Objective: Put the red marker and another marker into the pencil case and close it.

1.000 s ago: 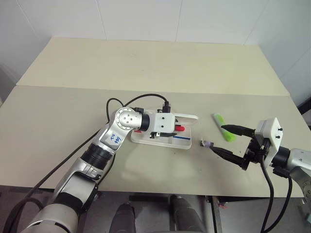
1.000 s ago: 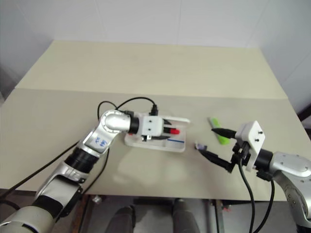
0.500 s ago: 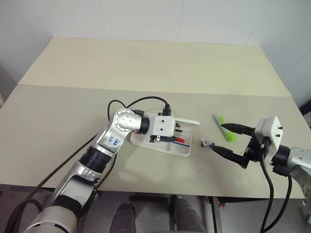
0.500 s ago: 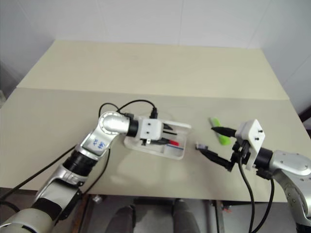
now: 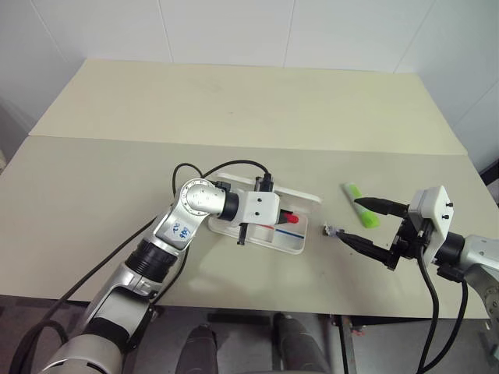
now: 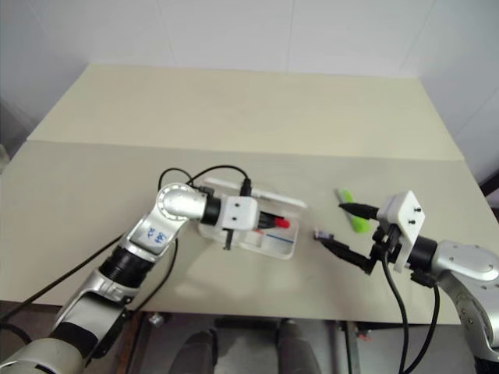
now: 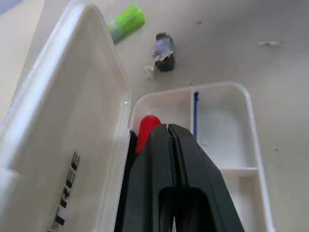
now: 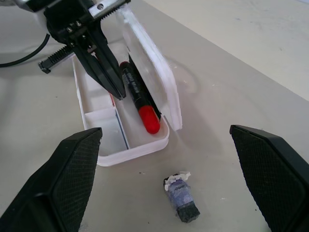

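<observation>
Now that the left hand [image 8: 116, 87] has pulled its two black fingers together, where a second ago they stood apart around the red marker [image 8: 139, 99], the marker lies loose in the tray of the pencil case [image 5: 290, 245] and the hand grips nothing. The case has also slid a little on the desk [image 5: 234, 109]. I'd judge the first half of the job done: one marker is in, the lid is up, and the second is yet to fetch.

The red marker lies flat along the tray's long axis, tight against the raised lid, its red cap [image 5: 292, 220] toward the robot's right. The green highlighter [image 5: 360, 204] rests on the desk well right of the case, long axis slanting away from the robot. The right hand [image 5: 373, 226] hangs just beside it, fingers spread wide and empty, with a small grey-purple scrap [image 5: 333, 231] at its nearer fingertip
</observation>
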Motion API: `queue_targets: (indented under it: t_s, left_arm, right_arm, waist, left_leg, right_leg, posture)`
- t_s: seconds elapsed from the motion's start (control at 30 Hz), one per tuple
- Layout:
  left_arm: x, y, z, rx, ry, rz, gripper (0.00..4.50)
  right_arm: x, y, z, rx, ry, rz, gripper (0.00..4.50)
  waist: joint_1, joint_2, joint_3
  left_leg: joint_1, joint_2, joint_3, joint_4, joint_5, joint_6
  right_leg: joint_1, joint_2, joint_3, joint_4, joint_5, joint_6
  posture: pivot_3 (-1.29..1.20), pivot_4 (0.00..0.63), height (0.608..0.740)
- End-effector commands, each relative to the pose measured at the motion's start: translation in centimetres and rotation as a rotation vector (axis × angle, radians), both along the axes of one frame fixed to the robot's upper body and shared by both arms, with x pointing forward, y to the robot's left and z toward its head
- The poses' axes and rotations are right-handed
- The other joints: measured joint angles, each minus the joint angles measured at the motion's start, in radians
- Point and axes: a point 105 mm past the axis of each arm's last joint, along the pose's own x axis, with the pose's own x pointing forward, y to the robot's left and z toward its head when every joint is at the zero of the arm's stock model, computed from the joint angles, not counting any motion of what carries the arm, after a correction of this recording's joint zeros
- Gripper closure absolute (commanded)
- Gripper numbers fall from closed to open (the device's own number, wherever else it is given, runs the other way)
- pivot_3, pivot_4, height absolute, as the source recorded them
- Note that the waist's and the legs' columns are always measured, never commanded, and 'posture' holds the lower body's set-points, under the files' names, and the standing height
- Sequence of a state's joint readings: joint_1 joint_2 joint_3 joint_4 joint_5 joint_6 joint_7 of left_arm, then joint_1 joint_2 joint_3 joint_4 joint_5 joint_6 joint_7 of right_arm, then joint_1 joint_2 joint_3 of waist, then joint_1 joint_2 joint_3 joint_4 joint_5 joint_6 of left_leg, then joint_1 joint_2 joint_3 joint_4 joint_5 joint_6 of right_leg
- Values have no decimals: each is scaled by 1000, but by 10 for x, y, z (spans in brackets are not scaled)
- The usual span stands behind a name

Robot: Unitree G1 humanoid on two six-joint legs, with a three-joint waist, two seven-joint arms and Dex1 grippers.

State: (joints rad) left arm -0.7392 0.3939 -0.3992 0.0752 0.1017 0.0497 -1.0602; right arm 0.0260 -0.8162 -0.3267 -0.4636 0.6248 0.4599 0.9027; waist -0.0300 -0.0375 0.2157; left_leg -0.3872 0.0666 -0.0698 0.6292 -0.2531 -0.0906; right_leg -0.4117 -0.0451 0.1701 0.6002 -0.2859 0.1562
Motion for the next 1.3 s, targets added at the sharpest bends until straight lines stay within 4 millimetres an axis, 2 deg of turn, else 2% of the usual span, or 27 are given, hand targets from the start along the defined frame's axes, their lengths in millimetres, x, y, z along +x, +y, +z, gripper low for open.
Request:
queue_targets:
  t_s: [0.03, 0.23, 0.27, 0.33, 0.53, 0.7, 0.73, 0.9, 1.03, 1.17, 1.3]
  left_arm:
    - [-11, -4, 14, -21, -24, -50, 4444]
    - [-30, -1, 22, -17, 39, -111, 4444]
    - [-33, 0, 24, -17, 54, -119, 4274]
    - [-35, 1, 28, -27, 76, -118, 3847]
    - [-42, 7, 40, -59, 121, -139, 1875]
    - [-52, 11, 61, -130, 162, -209, 159]
    - [-51, 12, 64, -145, 164, -211, 33]
    - [-53, 15, 85, -243, 163, -257, 33]
    - [-51, 22, 99, -339, 134, -287, 33]
    - [-52, 39, 93, -322, 162, -308, 33]
    - [-42, 54, 83, -302, 186, -261, 33]
  right_arm:
    - [-1, 1, 6, 0, -29, 12, 0]
    - [-1, 1, 6, -1, -28, 16, 0]
    - [-1, 1, 6, -1, -28, 17, 0]
    - [-1, 0, 6, -3, -28, 18, 0]
    - [0, -1, 5, -7, -25, 19, 0]
    - [1, -3, 5, -5, -16, 12, 0]
    - [1, -3, 5, -4, -15, 9, 0]
    - [10, -10, 4, 7, -19, -55, 0]
    - [32, -30, -5, -47, -32, -206, 0]
    - [57, -50, -22, -88, -1, -370, 0]
    - [73, -49, -30, -31, 25, -423, 0]
  waist:
    - [0, 0, 0]
    - [-1, 0, 0]
    - [-1, 0, 0]
    - [-1, 0, 0]
    - [-2, 0, 0]
    - [-1, 0, 0]
    - [-1, 0, 0]
    - [-2, 0, 0]
    - [-3, 0, 0]
    - [-9, 0, 0]
    - [-18, 1, 0]
  left_leg:
    - [0, 0, 0, 0, 0, 0]
    - [0, 0, 0, 0, 0, 0]
    - [0, 0, 0, 0, 0, 0]
    - [0, 0, 0, 0, 0, 0]
    - [0, 0, 0, 0, 0, 0]
    - [0, 0, 0, 0, 0, 0]
    - [0, 0, 0, 0, 0, 0]
    - [0, 0, 0, 1, 0, 0]
    - [0, 0, 0, 1, 0, 0]
    - [0, 0, 0, 0, 0, 0]
    - [0, 0, 0, 0, 0, 0]
  right_leg:
    - [0, 0, 0, 0, 0, 0]
    - [0, 0, 0, 0, 0, 0]
    - [0, 0, 0, 0, 0, 0]
    - [0, 0, 0, 0, 0, 0]
    - [0, 0, 0, 0, 0, 0]
    - [0, 0, 0, 0, 0, 0]
    - [0, 0, 0, 0, 0, 0]
    - [0, 0, 0, 0, 0, 0]
    - [0, 0, 0, 0, 0, 0]
    - [0, 0, 0, 0, 0, 0]
    - [0, 0, 0, 0, 0, -1]
  posture:
    - [0, 150, 740]
    - [0, 150, 740]
    - [0, 150, 740]
    - [0, 150, 740]
    - [0, 150, 740]
    - [0, 150, 740]
    - [0, 150, 740]
    - [0, 150, 740]
    - [0, 150, 740]
    - [0, 150, 740]
    - [0, 150, 740]
